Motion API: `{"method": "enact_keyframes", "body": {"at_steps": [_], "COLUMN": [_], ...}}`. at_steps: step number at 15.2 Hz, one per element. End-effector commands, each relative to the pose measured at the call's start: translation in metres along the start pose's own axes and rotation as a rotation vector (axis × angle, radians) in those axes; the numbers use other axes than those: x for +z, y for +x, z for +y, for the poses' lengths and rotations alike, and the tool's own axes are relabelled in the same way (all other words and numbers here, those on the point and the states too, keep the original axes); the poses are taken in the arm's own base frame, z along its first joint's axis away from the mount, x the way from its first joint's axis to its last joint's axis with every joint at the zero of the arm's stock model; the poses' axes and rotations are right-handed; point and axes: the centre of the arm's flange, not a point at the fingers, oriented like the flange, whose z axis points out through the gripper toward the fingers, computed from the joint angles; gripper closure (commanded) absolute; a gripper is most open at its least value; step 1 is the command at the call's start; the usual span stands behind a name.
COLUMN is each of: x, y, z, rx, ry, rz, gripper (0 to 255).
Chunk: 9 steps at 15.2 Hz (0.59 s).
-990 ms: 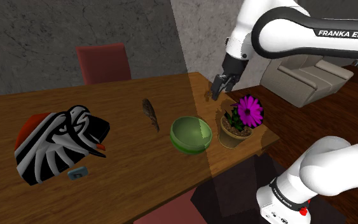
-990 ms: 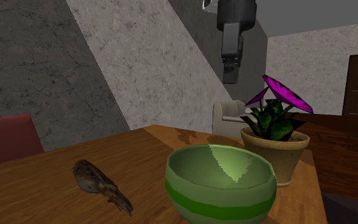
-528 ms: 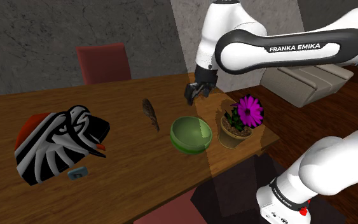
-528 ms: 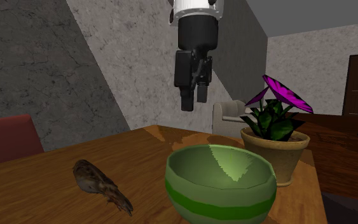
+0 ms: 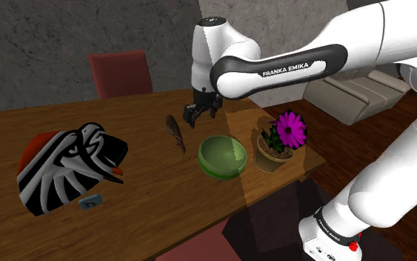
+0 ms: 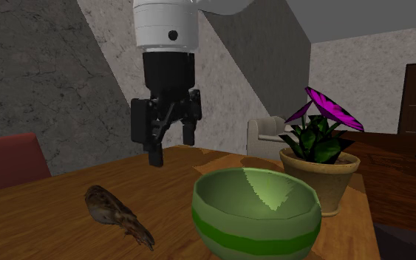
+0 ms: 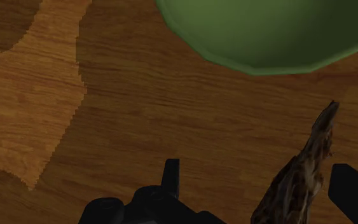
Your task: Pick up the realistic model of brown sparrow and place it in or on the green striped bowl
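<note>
The brown speckled sparrow (image 5: 175, 133) lies on its side on the wooden table (image 5: 140, 200), just left of the green striped bowl (image 5: 222, 156) in the shoulder view. My black gripper (image 5: 197, 115) hangs open above the table, a little behind and right of the bird. In the second exterior view the gripper (image 6: 171, 144) hovers above and behind the sparrow (image 6: 117, 214), with the bowl (image 6: 256, 214) in front. The wrist view has the sparrow (image 7: 301, 175) lying below the gripper (image 7: 261, 179), close to one finger and untouched, and the bowl (image 7: 266, 32) beyond.
A potted purple flower (image 5: 279, 141) stands right of the bowl near the table's edge. A black-and-white striped object with red parts (image 5: 66, 167) lies at the table's left. A red chair (image 5: 120, 73) stands behind the table, a pale sofa (image 5: 355, 89) at the far right.
The arm has swung from beside the potted flower toward the shoulder view's left and come down, bringing the open gripper close over the sparrow. Bird and bowl have not moved.
</note>
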Motion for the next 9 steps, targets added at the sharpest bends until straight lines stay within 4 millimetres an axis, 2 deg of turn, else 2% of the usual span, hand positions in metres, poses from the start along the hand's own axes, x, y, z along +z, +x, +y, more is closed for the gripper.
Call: {"method": "enact_keyframes", "body": {"at_steps": [1,9], "x": [0.013,0.065], "y": [0.016,0.086], "z": [-0.017,-0.085], "rx": [0.013,0.056], "ry": [-0.018,-0.085], "rz": [0.006,0.025], "gripper": [0,0]}}
